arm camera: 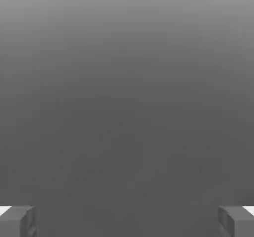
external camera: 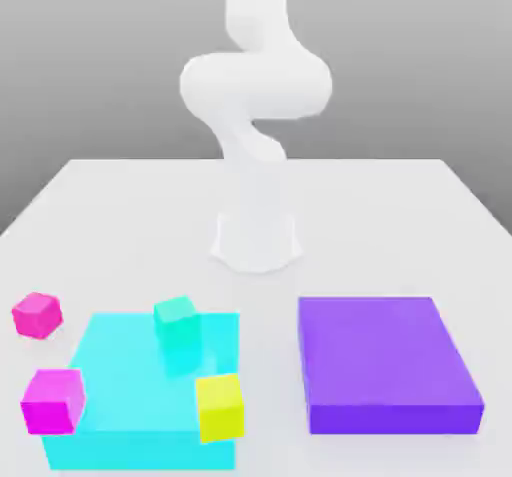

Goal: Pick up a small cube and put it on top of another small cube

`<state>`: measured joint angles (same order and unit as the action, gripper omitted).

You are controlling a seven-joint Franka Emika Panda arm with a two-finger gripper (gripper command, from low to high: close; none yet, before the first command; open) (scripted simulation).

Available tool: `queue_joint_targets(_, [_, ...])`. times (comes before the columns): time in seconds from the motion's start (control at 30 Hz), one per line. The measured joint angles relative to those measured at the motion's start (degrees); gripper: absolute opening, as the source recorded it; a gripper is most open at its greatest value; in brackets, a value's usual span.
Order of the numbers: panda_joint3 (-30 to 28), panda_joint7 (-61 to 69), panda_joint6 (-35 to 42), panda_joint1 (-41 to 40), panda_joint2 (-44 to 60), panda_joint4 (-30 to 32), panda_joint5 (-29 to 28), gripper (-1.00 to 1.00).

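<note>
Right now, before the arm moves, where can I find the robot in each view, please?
Exterior view: the white arm rises in the middle, behind the cyan slab and the purple slab.
Hand view: the open gripper, its fingers wide apart near the picture's edges.
Shared landmark: probably the grey background.

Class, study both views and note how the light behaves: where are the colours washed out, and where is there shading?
Exterior view: the pale arm nearly merges with the whitish table, and the purple block's front side looks darker than its top; hand view: grey backdrop, lighter towards one edge.
</note>
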<state>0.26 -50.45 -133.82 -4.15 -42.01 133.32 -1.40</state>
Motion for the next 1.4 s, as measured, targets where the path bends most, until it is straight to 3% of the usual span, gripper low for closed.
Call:
queue_joint_targets(0.4, [-1.8,-21.9,-9.6,-18.4,18.5,7.4,-6.2,0.00])
queue_joint_targets(0.73, [-7.8,-37.1,-17.8,-29.7,33.6,13.5,-7.6,0.00])
queue_joint_targets(0.9, [-11.3,-41.7,-22.1,-35.5,41.1,16.6,-4.0,0.00])
queue_joint_targets(1.03, [-11.9,-42.7,-25.4,-39.5,47.0,19.1,2.5,0.00])
queue_joint_targets(1.27, [-6.0,-38.1,-35.7,-45.2,60.7,17.7,11.7,0.00])
queue_joint_targets(1.3, [-5.5,-37.9,-36.6,-45.7,61.8,17.5,12.0,-1.00])
queue_joint_targets(1.4, [-5.5,-37.9,-36.6,-45.7,61.8,17.5,11.9,-1.00])
